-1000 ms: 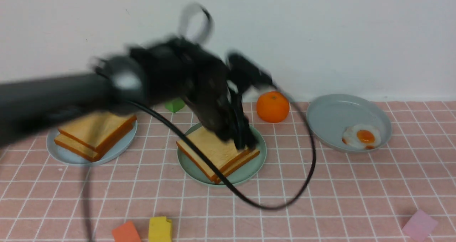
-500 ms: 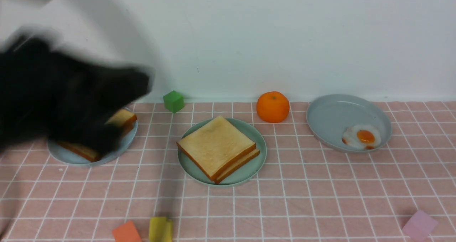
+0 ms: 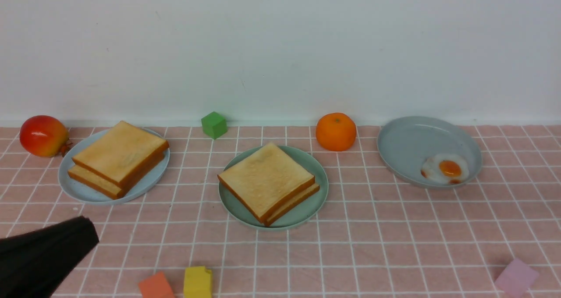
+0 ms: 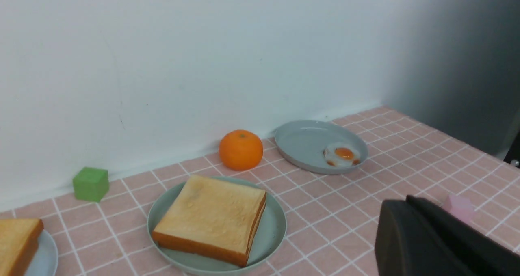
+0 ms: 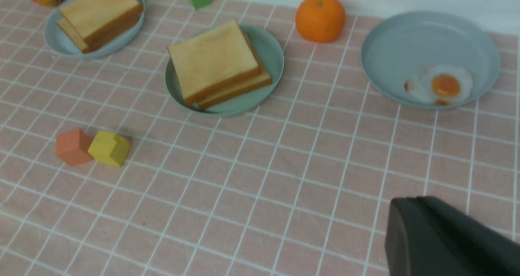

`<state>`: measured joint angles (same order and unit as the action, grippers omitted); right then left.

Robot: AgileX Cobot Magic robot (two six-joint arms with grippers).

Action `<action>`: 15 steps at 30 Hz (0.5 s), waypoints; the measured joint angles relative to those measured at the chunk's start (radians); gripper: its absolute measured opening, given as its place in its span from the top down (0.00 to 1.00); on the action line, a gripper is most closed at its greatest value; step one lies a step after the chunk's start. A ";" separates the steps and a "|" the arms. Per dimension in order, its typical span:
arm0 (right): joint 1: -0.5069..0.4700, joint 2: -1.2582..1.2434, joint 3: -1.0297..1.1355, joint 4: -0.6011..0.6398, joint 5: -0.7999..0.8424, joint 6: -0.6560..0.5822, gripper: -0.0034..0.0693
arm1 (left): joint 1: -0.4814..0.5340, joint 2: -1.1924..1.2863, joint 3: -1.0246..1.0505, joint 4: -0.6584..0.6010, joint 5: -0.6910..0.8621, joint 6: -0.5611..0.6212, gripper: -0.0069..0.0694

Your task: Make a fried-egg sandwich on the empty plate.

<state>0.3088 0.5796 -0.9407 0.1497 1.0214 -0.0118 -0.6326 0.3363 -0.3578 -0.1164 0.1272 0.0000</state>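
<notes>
Pressed together and gripping nothing, the left gripper [image 3: 83, 228] is hovering high at the near left corner of the pink checked tablecloth [image 3: 350, 254], its black jaws meeting in a single wedge. The right gripper [image 5: 406, 219] is appearing only in its own wrist view, where its dark fingers are likewise lying closed and empty over bare cloth.

Nearest the robot, an orange block [image 3: 155, 285] and a yellow block [image 3: 197, 282] are sitting side by side, not quite touching, while a pale pink block [image 3: 516, 276] is lying well apart at the near right.

At mid-table, the mint-green plate [image 3: 313, 201] is carrying two toast slices [image 3: 265, 179] stacked one on the other; whether an egg is lying between them cannot be told.

To the left, a grey-blue plate [image 3: 87, 193] is holding two more toast slices [image 3: 117, 155]. To the right, a second grey-blue plate [image 3: 407, 144] is holding a small fried egg [image 3: 445, 168] against its near rim.

Farthest back, along the white wall, a red apple [image 3: 43, 136], a green cube [image 3: 214, 125] and an orange [image 3: 335, 131] are standing in a row.
</notes>
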 joint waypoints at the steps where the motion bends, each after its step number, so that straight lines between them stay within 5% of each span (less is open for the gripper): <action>1: 0.000 0.000 0.000 0.000 0.004 0.000 0.90 | 0.000 0.000 0.000 0.002 0.001 0.000 0.93; 15: 0.001 -0.034 0.001 -0.007 0.023 0.005 0.87 | 0.000 0.000 0.001 0.008 0.026 0.000 0.93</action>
<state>0.3101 0.5459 -0.9396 0.1425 1.0440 -0.0065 -0.6326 0.3363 -0.3567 -0.1084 0.1529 0.0000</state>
